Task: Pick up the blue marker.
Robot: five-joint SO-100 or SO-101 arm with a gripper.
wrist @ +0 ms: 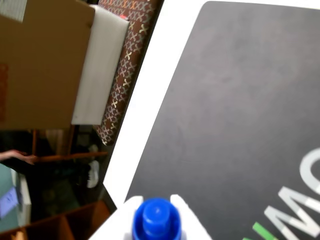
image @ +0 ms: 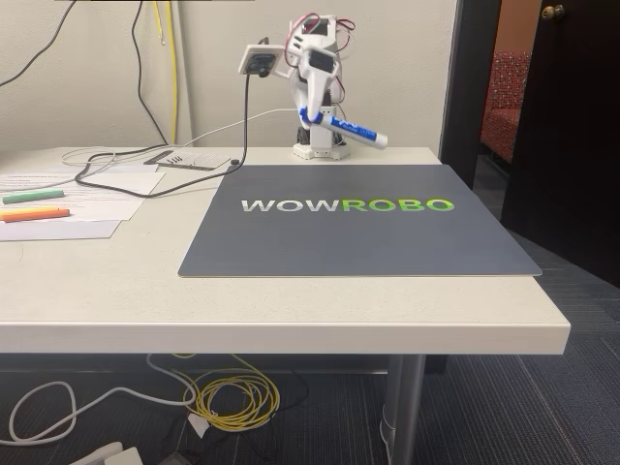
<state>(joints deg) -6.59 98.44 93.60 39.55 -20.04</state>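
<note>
The blue marker (image: 344,128) looks like smooth, slightly glossy plastic, its cap (wrist: 156,220) shiny. The white gripper (wrist: 156,210) is matt plastic. The dark grey mat (image: 358,221) has a matt, faintly grainy surface. The table (image: 291,310) is smooth and pale, with metal legs (image: 409,407). Paper sheets (image: 92,194) lie flat and matt.

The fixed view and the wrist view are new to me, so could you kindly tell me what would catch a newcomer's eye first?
First comes the blue marker held aloft in the arm's tool at the back of the table, tilted with its white end down to the right. Next is the dark mat with WOWROBO lettering spread across the table's middle. In the wrist view, the marker's blue cap pokes up at the bottom edge.
</note>
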